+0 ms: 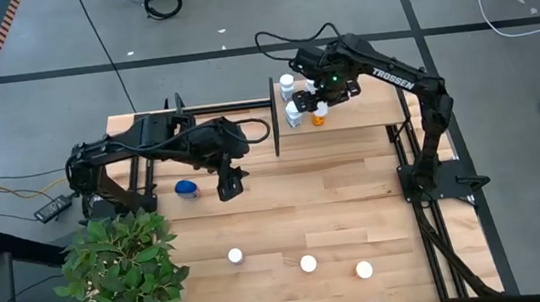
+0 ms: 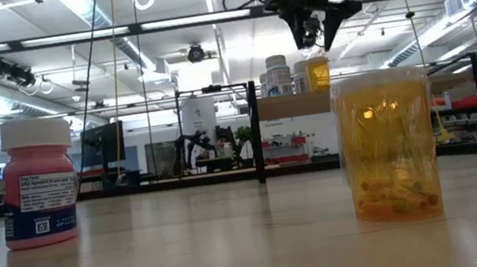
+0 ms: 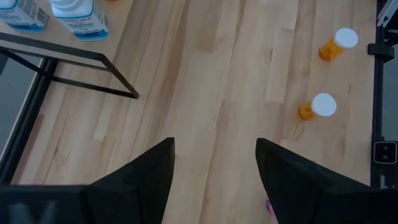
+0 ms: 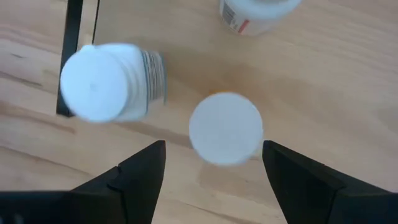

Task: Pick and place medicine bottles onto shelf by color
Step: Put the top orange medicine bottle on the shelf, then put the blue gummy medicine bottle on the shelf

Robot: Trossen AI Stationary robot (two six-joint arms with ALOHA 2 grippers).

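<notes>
On the shelf (image 1: 366, 111) at the far right stand three white bottles (image 1: 292, 114) and an orange bottle (image 1: 319, 119), upright on their bases. My right gripper (image 4: 214, 149) hangs open just above the orange bottle's white cap (image 4: 225, 127), clear of it; the low view shows the gripper (image 2: 314, 37) over that bottle (image 2: 319, 73). My left gripper (image 3: 214, 146) hovers open over the table's middle (image 1: 231, 187), empty, beside a squat blue bottle (image 1: 186, 188). Three white-capped bottles (image 1: 308, 263) stand near the front edge.
A leafy green plant (image 1: 122, 272) fills the near left corner. The shelf's black rails (image 3: 93, 56) and an upright black divider (image 1: 275, 118) stand beside the white bottles. In the low view a pink-bodied bottle (image 2: 38, 185) and an orange bottle (image 2: 388, 145) stand close to the camera.
</notes>
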